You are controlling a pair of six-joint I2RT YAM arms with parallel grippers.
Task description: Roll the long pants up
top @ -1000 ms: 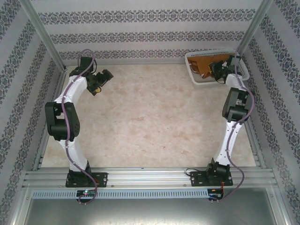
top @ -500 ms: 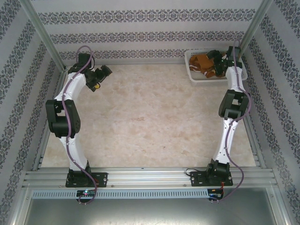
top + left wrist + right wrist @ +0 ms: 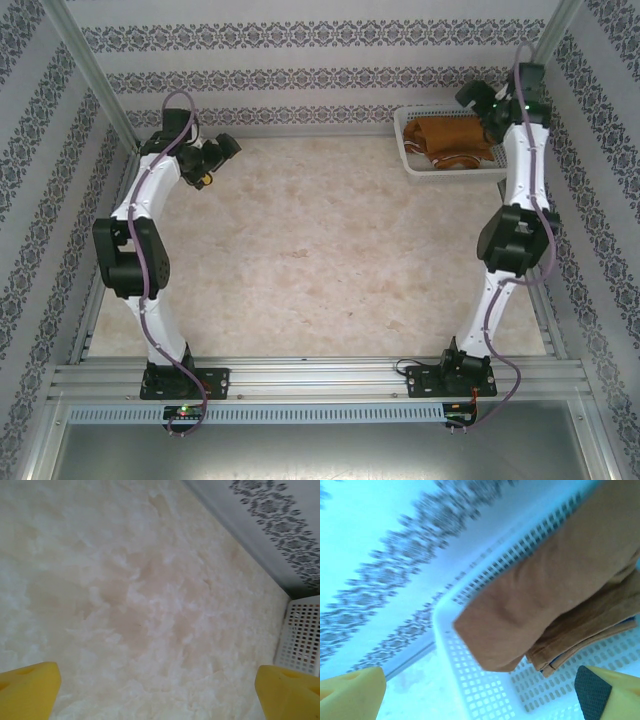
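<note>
Rust-brown pants (image 3: 452, 135) lie bundled inside a white basket (image 3: 455, 172). The right pincer (image 3: 480, 695) hovers just above the basket, spread wide and empty. The left pincer (image 3: 157, 690), also spread, hangs well away from the basket over bare desk (image 3: 320, 250). The right arm should probably rise straight up, clear of cloth and rim.

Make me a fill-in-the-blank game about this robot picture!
The basket holding the long pants is coloured ____.
Seen from the top camera, it sits in the table's far ____ corner.
The left gripper and the right gripper both have their jaws ____.
Missing words: white; right; open.
</note>
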